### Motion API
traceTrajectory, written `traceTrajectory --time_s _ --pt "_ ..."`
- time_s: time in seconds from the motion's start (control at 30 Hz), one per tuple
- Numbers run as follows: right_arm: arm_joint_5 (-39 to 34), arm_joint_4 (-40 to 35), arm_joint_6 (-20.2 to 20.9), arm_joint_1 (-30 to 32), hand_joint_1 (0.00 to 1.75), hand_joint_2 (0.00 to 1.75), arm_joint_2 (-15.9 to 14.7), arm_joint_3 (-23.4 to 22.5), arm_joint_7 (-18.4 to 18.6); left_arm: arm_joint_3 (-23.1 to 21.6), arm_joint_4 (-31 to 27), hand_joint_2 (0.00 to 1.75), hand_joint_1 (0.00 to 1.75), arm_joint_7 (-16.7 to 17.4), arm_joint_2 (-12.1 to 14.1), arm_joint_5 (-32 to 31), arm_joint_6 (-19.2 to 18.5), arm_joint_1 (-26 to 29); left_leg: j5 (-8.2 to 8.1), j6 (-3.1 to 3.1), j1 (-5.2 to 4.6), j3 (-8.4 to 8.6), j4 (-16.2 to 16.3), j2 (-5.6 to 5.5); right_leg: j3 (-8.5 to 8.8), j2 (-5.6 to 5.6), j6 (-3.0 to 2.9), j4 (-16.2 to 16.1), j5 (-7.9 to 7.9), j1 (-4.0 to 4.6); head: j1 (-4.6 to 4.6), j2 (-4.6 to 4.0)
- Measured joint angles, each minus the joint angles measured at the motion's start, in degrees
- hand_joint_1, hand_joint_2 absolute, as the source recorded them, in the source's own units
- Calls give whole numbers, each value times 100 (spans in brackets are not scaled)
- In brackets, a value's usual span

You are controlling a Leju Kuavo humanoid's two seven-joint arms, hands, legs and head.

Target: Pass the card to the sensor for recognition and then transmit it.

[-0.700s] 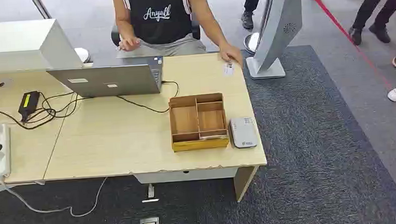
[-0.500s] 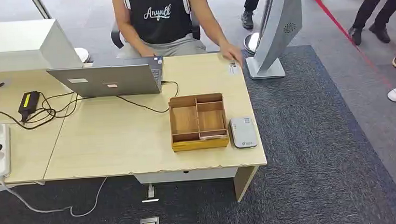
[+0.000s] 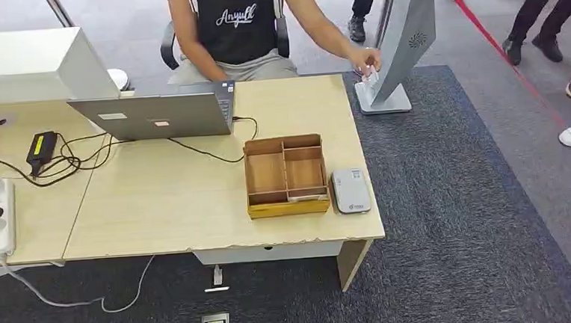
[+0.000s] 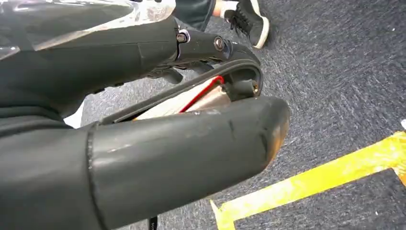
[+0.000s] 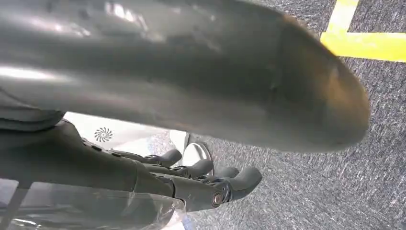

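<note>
Card [image 3: 368,79], likely in the person's hand [image 3: 367,57], lies far ahead, nearer my right hand [image 5: 191,177]; both my hands, left hand [image 4: 158,120] included, hang holding nothing, fingers loosely apart.

desk [image 3: 165,199] was pale wood | box [image 3: 285,175] was brown with yellow front | reader [image 3: 350,190] was grey | laptop [image 3: 156,115] was silver | carpet [image 3: 459,233] was dark grey | tape [image 4: 306,184] was yellow
</note>
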Motion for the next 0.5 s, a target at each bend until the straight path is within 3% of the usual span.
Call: traceTrajectory --time_s 0.5 --pt "210 -2 -269 -57 0 0 -57 -9 -15 -2 0 0 0 -11 -2 44 17 -1 0 0 0 0 0 0 0 0 0 0 0 0 0 0"
